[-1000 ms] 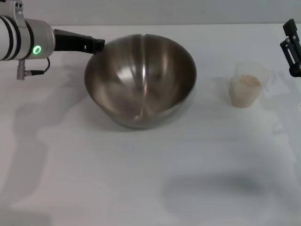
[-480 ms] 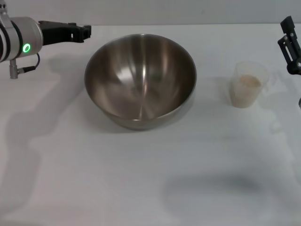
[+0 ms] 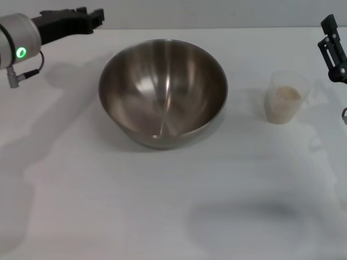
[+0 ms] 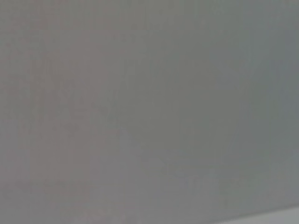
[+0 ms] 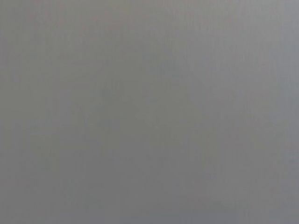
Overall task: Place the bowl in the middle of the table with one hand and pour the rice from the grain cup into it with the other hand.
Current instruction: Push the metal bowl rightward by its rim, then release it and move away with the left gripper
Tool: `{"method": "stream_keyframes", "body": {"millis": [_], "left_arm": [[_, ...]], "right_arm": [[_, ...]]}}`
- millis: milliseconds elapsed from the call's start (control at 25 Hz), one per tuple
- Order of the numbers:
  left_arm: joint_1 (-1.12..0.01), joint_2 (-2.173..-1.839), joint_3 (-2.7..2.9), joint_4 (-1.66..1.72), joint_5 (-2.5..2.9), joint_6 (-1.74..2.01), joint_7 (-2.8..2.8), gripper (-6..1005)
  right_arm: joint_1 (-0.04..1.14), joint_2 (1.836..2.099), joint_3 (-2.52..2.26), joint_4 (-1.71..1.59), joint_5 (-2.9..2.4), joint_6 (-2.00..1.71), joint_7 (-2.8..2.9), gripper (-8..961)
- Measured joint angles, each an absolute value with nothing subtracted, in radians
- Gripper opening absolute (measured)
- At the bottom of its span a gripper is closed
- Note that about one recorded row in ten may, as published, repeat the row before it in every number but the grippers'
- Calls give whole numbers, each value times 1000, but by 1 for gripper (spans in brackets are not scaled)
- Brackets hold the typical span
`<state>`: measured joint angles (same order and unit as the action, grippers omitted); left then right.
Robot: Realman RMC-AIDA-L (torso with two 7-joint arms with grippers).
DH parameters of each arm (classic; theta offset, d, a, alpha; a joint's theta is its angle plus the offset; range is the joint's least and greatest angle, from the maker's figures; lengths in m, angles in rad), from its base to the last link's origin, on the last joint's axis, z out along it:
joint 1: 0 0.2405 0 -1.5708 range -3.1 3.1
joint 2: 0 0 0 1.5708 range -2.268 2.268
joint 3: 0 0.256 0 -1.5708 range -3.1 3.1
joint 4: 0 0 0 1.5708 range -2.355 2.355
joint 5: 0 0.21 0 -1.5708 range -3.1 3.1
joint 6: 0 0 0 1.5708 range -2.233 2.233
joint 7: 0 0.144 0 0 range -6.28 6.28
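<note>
The steel bowl [image 3: 162,89] stands upright on the white table [image 3: 162,216], a little behind its middle, with nothing in it. The clear grain cup [image 3: 287,97] stands to the bowl's right, with a heap of rice [image 3: 286,95] inside. My left gripper [image 3: 91,16] is open and empty, raised at the far left, apart from the bowl's rim. My right gripper [image 3: 333,49] shows partly at the right edge, just right of the cup and apart from it. Both wrist views show only plain grey.
The table's far edge [image 3: 217,28] runs just behind the bowl. Bare tabletop lies in front of the bowl and the cup.
My left gripper has let go of the bowl's rim and drawn back to the left and up. The bowl and the cup stay put. My right gripper has barely moved.
</note>
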<state>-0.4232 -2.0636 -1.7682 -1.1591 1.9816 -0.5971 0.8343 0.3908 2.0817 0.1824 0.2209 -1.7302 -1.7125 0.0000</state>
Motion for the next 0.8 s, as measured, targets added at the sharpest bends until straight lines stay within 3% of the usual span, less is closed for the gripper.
{"method": "stream_keyframes", "body": {"millis": [320,800], "left_arm": [[-407,-2069,-1743,-1159,1971,-412,1045,377],[-411,-2068,-1464,-1026,1979,301,1147,377]], "right_arm": [[397,2082,183,221,-1729,-1713,0,690],[398,2082,183,226,-1733,-1714,1,690]]}}
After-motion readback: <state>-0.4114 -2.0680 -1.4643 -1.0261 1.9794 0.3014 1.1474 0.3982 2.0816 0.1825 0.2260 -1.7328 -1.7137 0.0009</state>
